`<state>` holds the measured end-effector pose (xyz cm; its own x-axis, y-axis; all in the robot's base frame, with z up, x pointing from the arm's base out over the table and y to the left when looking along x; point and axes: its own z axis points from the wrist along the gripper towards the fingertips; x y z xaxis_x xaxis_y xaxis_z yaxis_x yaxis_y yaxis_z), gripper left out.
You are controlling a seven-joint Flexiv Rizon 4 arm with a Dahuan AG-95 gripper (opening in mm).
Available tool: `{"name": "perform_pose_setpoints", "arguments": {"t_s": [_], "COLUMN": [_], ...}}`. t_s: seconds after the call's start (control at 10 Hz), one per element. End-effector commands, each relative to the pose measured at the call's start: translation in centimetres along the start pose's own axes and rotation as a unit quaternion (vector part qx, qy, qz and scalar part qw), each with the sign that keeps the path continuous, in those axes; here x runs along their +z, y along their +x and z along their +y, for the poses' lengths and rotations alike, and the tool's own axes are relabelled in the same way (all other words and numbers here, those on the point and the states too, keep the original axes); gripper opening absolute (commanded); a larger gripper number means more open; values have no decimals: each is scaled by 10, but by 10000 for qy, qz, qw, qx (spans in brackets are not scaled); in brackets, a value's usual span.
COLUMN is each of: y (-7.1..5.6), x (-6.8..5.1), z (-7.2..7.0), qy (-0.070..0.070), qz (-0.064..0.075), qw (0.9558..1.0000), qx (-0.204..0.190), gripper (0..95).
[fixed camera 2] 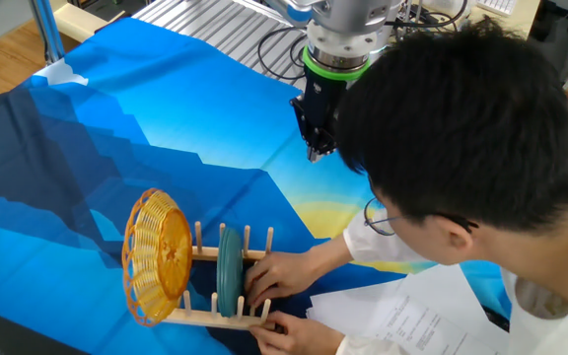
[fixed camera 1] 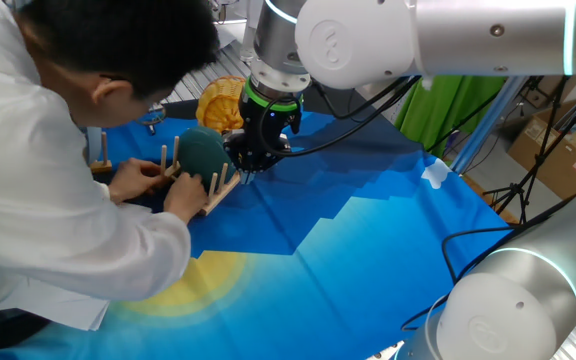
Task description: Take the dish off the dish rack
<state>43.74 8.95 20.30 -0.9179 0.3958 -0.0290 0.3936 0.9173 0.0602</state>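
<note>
The dish (fixed camera 2: 156,258), a yellow-orange woven wicker plate, stands on edge in the end slot of the dish rack (fixed camera 2: 205,318), a small light wooden rack with dowel pegs. In the one fixed view the dish (fixed camera 1: 220,102) shows behind the rack (fixed camera 1: 220,190). A dark green plate (fixed camera 2: 229,272) stands upright in the rack beside it, also seen in the one fixed view (fixed camera 1: 206,150). My gripper (fixed camera 2: 315,151) hangs just above the cloth, apart from the rack, fingers together and empty. It also shows right of the green plate (fixed camera 1: 249,166).
A person in white leans over the table with both hands (fixed camera 2: 282,281) on the rack. A blue and yellow cloth (fixed camera 1: 368,230) covers the table. Papers (fixed camera 2: 402,316) lie by the person. The lower part of my own grey arm (fixed camera 1: 508,300) stands at the near right.
</note>
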Motion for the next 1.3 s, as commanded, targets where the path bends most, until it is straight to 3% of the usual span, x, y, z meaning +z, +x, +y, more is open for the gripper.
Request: {"name": "perform_pose_setpoints", "arguments": {"t_s": [0.1, 0.6, 1.3], "y": [0, -9, -11], "x": [0, -4, -6], "z": [0, 4, 4], "qy": [-2, 10, 21], "qz": [16, 40, 62], "qw": [10000, 10000, 9999], "qx": [-12, -42, -88], "gripper": [0, 0, 0]}}
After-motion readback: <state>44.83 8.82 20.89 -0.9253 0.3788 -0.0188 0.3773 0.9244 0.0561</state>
